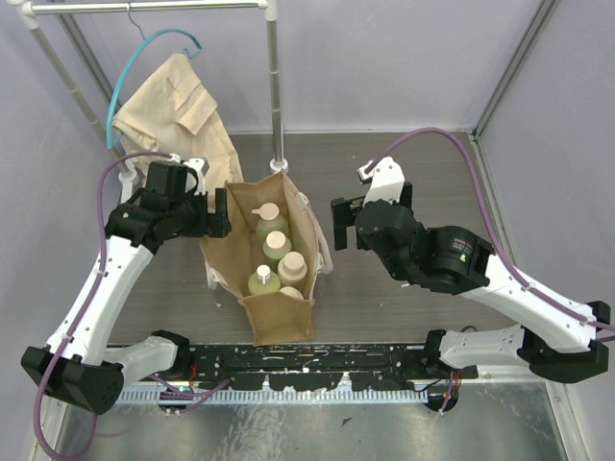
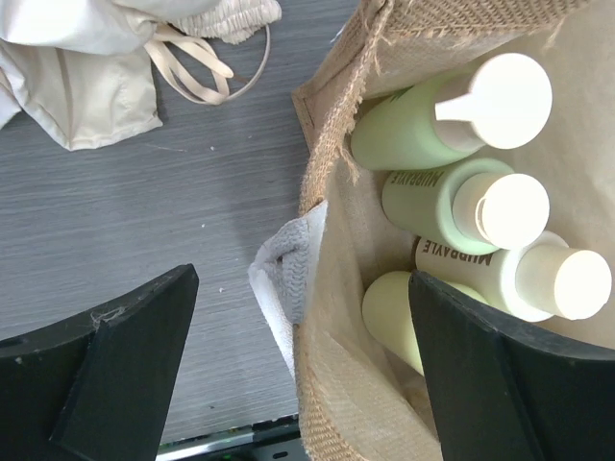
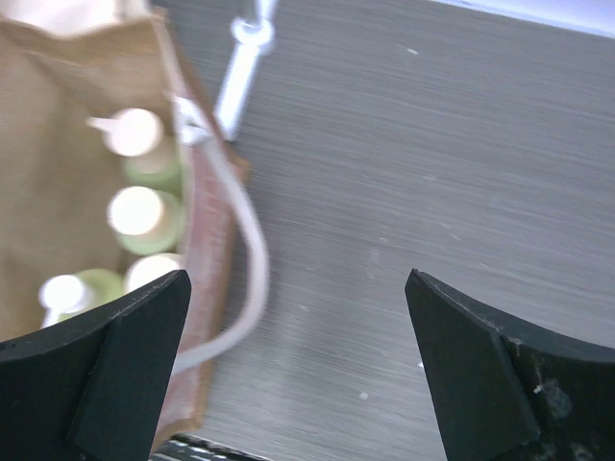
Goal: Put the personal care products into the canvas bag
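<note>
The tan canvas bag (image 1: 277, 322) stands open at the table's middle. Several bottles stand inside it: olive-green ones (image 1: 270, 224) (image 1: 263, 280) and beige ones with wide cream caps (image 1: 291, 269). My left gripper (image 1: 223, 213) is open and empty, its jaws either side of the bag's left wall (image 2: 332, 288). The left wrist view shows a green pump bottle (image 2: 413, 134), a second green bottle (image 2: 432, 206) and a beige bottle (image 2: 490, 274). My right gripper (image 1: 341, 223) is open and empty over bare table, right of the bag (image 3: 58, 144) and its whitish strap (image 3: 252, 250).
Beige trousers on a teal hanger (image 1: 178, 106) hang from a white rack at the back left, their hem on the table (image 2: 86, 77). The rack's upright pole (image 1: 277, 106) stands just behind the bag. Purple walls close in both sides.
</note>
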Robot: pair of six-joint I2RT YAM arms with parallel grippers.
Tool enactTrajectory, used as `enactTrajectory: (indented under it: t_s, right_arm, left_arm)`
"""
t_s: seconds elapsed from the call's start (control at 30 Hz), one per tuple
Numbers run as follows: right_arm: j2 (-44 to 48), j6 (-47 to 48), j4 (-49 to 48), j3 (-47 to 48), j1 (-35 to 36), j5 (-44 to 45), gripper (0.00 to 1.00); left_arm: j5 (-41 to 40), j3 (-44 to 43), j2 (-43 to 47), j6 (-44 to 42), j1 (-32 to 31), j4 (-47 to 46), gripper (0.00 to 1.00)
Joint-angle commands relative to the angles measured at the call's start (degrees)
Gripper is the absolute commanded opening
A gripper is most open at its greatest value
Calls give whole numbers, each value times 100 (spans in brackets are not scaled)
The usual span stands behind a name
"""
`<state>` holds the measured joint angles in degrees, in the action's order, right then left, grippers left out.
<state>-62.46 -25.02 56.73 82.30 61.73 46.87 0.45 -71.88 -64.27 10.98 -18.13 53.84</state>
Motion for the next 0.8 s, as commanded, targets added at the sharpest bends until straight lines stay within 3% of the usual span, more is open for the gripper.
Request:
enactTrajectory:
  t_s: [0.0, 0.33, 0.57, 0.77]
  right_arm:
    - [478, 105, 123, -380, -728, 3, 100]
    - [216, 1183, -1248, -1492, -2586, -1639, 100]
    - [-511, 1700, -2499, -1896, -4568, -3352, 100]
    - [-1035, 1442, -2966, -1935, -5152, -3722, 100]
  left_arm:
    - [-214, -336, 209, 61, 29, -46, 98]
    - [-1460, -225, 1025, 49, 23, -85, 98]
    - [-1029, -287, 826, 16, 27, -342, 98]
    - [-886, -361, 665, 218, 24, -615, 98]
